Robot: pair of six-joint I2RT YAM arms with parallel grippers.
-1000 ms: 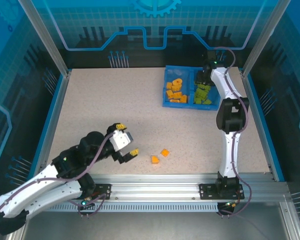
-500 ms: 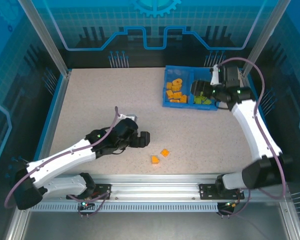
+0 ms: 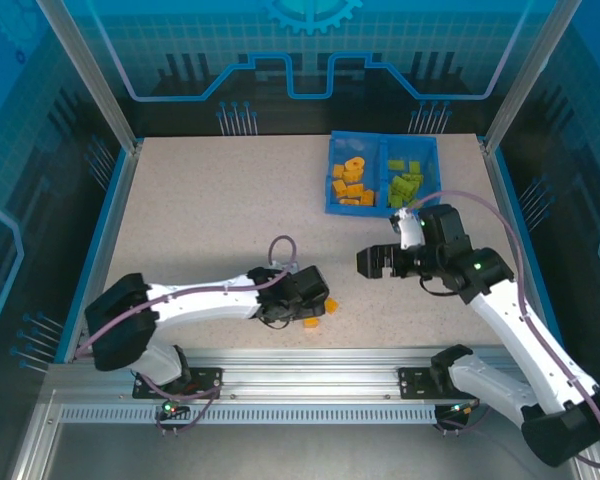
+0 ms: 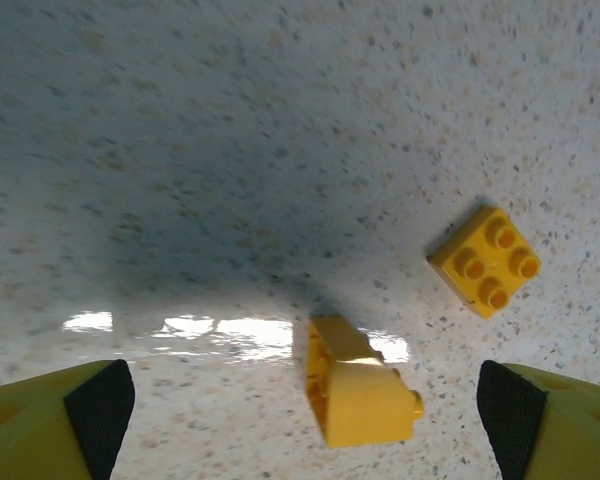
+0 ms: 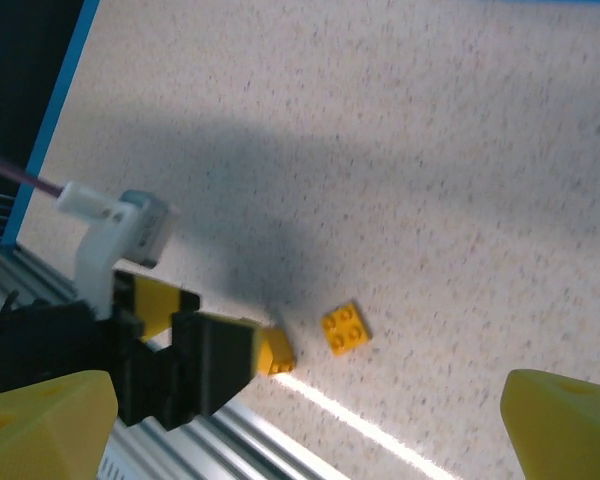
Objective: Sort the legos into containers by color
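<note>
1. Check the left gripper (image 4: 302, 428). Its jaws stand wide apart, low over the table (image 3: 200, 200), and they grip nothing.
2. Look between its two yellow fingertips (image 4: 40, 432). A tipped orange brick (image 4: 360, 392) lies there on its side, clear of both in the left wrist view.
3. Find the second orange brick (image 4: 485, 262) near the first but not touching it, flat with its four studs up (both rest on the bare table near the front edge).
4. Check the right gripper (image 3: 372, 262). It hangs over the table between the tray (image 3: 360, 211) and the two loose bricks, with its jaws wide apart and nothing in them.
5. Find the tray at the far right of the table. The orange bricks (image 3: 350, 183) fill its left compartment and the green bricks (image 3: 405, 185) fill its right one.
6. In the right wrist view, one left finger appears right beside the tipped brick. You cannot tell from that angle whether they touch.
</note>
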